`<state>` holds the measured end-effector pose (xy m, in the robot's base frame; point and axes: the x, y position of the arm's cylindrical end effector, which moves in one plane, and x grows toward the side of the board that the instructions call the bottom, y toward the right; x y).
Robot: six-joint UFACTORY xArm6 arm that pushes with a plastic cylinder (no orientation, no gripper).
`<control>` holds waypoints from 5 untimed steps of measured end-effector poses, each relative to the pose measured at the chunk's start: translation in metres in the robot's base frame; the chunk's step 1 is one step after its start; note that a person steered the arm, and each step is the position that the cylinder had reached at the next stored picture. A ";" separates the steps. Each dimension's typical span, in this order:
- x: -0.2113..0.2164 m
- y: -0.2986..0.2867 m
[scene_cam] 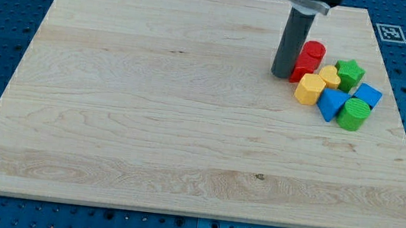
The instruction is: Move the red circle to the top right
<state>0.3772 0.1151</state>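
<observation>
The red circle, a short red cylinder, stands on the wooden board in the upper right part of the view. My tip rests on the board just left of the red circle, touching or nearly touching the left side of another red block just below it. The rod rises from the tip to the view's top edge. The red circle is at the upper left of a tight cluster of blocks.
Right of and below the red circle sit the other red block, a yellow hexagon, a smaller yellow block, a green star, a blue block, a blue triangle and a green cylinder. A fiducial marker lies off the board's top right corner.
</observation>
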 end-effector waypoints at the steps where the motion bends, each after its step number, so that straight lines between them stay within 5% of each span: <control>1: -0.012 0.000; 5: 0.022 0.039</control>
<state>0.3990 0.1539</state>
